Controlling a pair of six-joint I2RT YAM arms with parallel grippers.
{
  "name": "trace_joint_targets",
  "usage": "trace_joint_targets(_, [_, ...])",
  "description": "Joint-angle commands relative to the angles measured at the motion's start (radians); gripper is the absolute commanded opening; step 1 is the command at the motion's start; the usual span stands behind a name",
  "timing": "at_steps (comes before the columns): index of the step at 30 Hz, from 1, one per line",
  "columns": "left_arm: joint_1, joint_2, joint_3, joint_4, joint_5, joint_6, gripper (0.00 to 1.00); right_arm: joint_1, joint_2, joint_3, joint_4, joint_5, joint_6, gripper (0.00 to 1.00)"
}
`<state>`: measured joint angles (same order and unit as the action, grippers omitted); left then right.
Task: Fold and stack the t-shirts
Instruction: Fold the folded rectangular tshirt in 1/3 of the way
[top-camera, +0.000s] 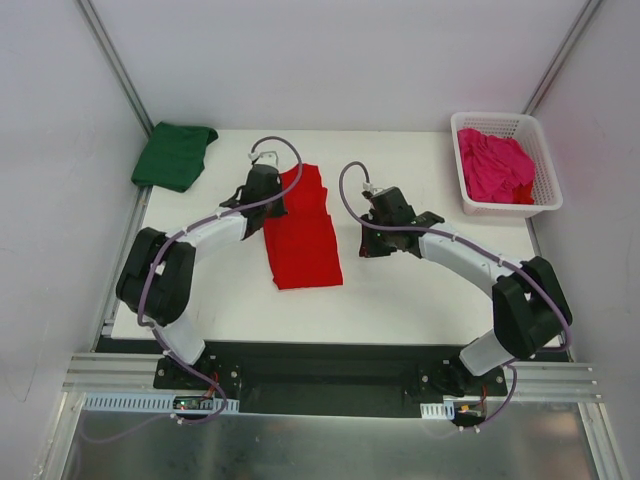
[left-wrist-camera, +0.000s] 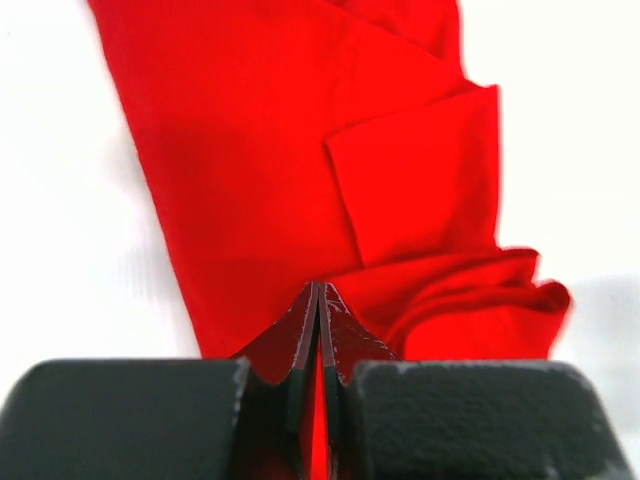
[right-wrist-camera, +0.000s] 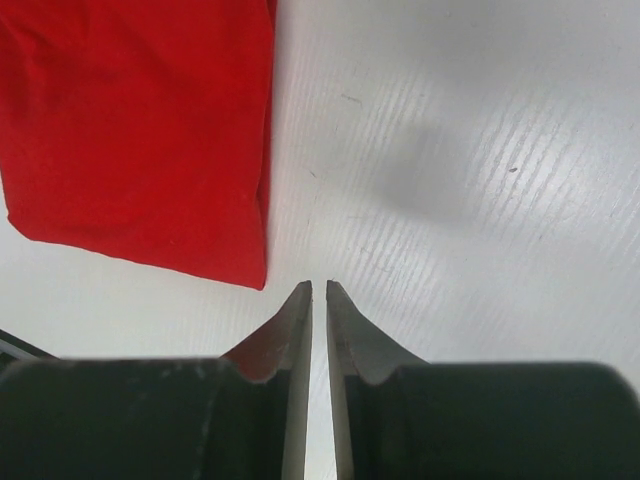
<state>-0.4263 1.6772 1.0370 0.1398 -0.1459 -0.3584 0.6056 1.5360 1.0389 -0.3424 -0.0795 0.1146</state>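
Note:
The red t-shirt (top-camera: 300, 230) lies folded into a long strip in the middle of the white table; it fills the left wrist view (left-wrist-camera: 300, 170) with a sleeve folded over. My left gripper (top-camera: 268, 197) is over the shirt's far left edge, jaws shut, tips (left-wrist-camera: 320, 287) low over the red cloth; no cloth looks lifted. My right gripper (top-camera: 374, 228) is just right of the shirt, shut and empty over bare table (right-wrist-camera: 319, 285); the shirt's corner (right-wrist-camera: 140, 130) is at its left. The dark green t-shirt (top-camera: 175, 155) lies folded at the far left corner. The pink t-shirt (top-camera: 493, 165) is crumpled in the basket.
A white lattice basket (top-camera: 545, 170) stands at the far right of the table (top-camera: 420, 290). Grey walls close in the left, back and right sides. Both arm bases are at the near edge.

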Motion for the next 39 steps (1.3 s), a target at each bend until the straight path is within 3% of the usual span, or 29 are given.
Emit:
trace_joint_targets(1, [-0.006,0.088,0.125,-0.109,-0.092,0.048,0.0,-0.003,-0.053,0.001,-0.001,0.017,-0.003,0.13])
trace_joint_targets(5, [-0.006,0.191,0.294,-0.227,-0.129,0.064,0.0,-0.003,-0.059,-0.003,0.002,0.015,-0.003,0.13])
trace_joint_targets(14, [-0.006,0.367,0.512,-0.408,-0.172,0.088,0.0,-0.003,-0.085,-0.025,0.003,0.012,0.005,0.12])
trace_joint_targets(30, [-0.012,0.499,0.587,-0.5,-0.107,0.064,0.0,-0.006,-0.177,-0.031,-0.026,0.024,0.013,0.11])
trace_joint_targets(39, [-0.077,0.57,0.641,-0.506,-0.064,0.07,0.0,-0.029,-0.25,-0.033,-0.078,0.058,0.002,0.12])
